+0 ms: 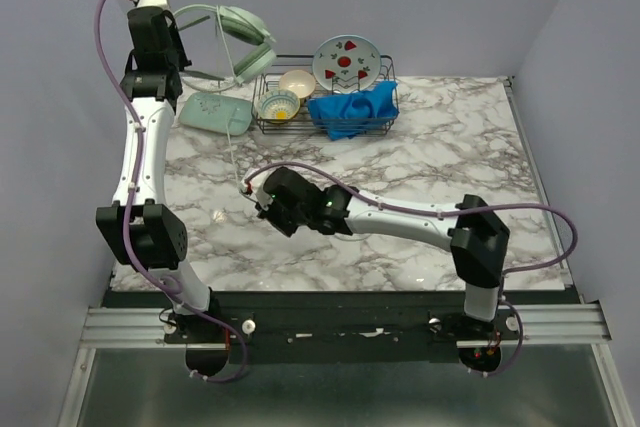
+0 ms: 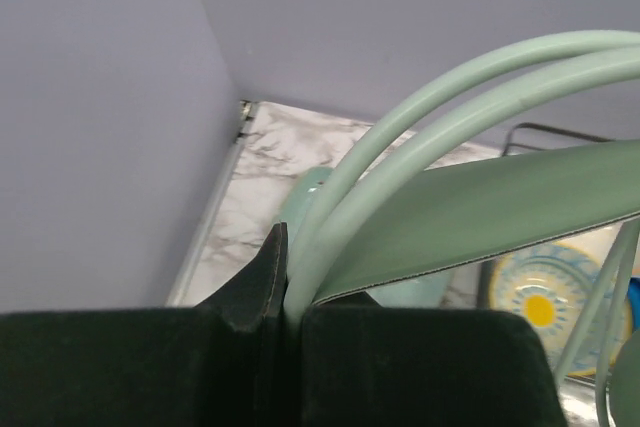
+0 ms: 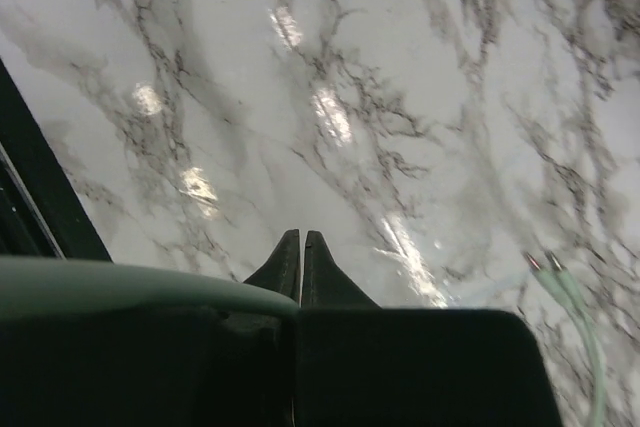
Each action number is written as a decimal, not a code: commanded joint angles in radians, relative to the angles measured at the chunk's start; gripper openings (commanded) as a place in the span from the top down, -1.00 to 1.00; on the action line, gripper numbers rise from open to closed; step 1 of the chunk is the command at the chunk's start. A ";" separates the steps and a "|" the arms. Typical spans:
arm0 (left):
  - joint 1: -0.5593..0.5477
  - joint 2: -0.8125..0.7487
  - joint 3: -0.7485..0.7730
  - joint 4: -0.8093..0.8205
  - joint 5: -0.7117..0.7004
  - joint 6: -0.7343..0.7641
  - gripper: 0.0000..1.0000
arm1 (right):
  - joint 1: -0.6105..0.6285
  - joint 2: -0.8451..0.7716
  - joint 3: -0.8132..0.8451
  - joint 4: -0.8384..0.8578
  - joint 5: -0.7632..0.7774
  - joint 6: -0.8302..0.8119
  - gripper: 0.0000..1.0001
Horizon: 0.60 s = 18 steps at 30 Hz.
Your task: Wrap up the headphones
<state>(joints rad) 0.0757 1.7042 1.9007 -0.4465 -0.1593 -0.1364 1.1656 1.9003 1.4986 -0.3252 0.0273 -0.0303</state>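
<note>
Clamped tight, the left gripper [image 2: 290, 292] pinches the slim headband [image 2: 420, 117] of the headphones [image 1: 243, 39], which hang raised at the back left corner, above a mint tray [image 1: 210, 113]. Their thin cable [image 1: 232, 137] drops to the right gripper, and its plug [image 3: 548, 269] lies near that gripper [image 3: 302, 239] but apart from it. That gripper's tips are pressed together low over the marble, with the cable pinched between them. Behind stands a wire rack [image 1: 390, 75] holding a plate [image 1: 347, 64], two bowls [image 1: 278, 105] and a blue cloth [image 1: 350, 110].
</note>
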 commanded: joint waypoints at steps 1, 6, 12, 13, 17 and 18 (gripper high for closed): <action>0.004 0.015 -0.074 0.327 -0.224 0.170 1.00 | 0.032 -0.118 0.014 -0.213 0.170 -0.100 0.99; 0.004 0.014 -0.098 0.328 -0.184 0.196 1.00 | 0.032 -0.132 -0.012 -0.279 0.325 -0.140 0.99; 0.012 0.009 -0.008 0.218 -0.076 0.083 1.00 | 0.023 -0.057 -0.024 -0.295 0.345 -0.138 0.99; 0.015 0.006 0.004 0.207 -0.065 0.071 1.00 | 0.019 -0.023 -0.032 -0.291 0.349 -0.137 0.99; 0.018 -0.006 0.058 0.166 -0.034 0.029 1.00 | -0.014 0.055 -0.044 -0.288 0.327 -0.128 0.99; 0.019 -0.008 0.079 0.157 -0.019 0.014 1.00 | -0.014 0.068 -0.044 -0.285 0.318 -0.126 0.99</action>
<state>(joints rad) 0.0746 1.7271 1.8790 -0.3965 -0.2157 -0.0090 1.1568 1.8851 1.4826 -0.5430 0.3714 -0.1059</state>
